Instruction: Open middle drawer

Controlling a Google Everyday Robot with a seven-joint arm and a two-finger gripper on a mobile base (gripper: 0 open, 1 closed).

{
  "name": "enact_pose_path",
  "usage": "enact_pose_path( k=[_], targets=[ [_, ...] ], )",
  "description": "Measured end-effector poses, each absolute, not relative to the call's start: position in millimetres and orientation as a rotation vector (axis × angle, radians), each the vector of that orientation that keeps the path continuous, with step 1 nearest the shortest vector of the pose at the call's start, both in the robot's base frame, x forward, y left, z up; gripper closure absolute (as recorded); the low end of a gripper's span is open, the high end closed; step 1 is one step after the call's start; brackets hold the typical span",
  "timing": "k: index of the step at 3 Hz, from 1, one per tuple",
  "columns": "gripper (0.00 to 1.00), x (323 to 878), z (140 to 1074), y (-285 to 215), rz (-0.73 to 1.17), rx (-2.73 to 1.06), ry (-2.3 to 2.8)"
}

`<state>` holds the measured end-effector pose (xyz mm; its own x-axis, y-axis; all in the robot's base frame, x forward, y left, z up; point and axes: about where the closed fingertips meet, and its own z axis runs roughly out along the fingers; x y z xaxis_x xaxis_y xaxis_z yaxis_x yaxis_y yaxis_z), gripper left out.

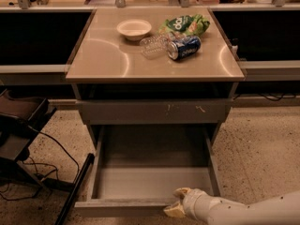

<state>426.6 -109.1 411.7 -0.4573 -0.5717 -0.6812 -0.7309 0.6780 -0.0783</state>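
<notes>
Already the wide, shallow grey middle drawer (122, 205) stands pulled far out from under the beige-topped desk (103, 60), its grey box showing, so little seems left beyond letting go. The white robot claw (179, 203) sits at the drawer's front edge, below the desk's right half; it is slightly open, but whether it clamps that edge I cannot tell. On the desk lie a round white bowl (134, 28), a green crisp bag (185, 23) and a blue drink can (183, 47). A black slanted bar (75, 186) below the desk's left side runs close beside the drawer.

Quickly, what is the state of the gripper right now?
Gripper: at the front edge of the pulled-out middle drawer; it is slightly open and opening.
</notes>
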Motion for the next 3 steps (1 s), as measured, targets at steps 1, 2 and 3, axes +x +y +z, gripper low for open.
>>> enact_pose_path(
  k=[1, 2, 3],
  targets=[
    [0.58, 426.6, 411.6, -109.1, 0.294, -0.997, 2.190],
    [0.35, 426.6, 411.6, -109.1, 0.294, -0.997, 2.190],
    [0.11, 426.6, 411.6, -109.1, 0.294, -0.997, 2.190]
  ],
)
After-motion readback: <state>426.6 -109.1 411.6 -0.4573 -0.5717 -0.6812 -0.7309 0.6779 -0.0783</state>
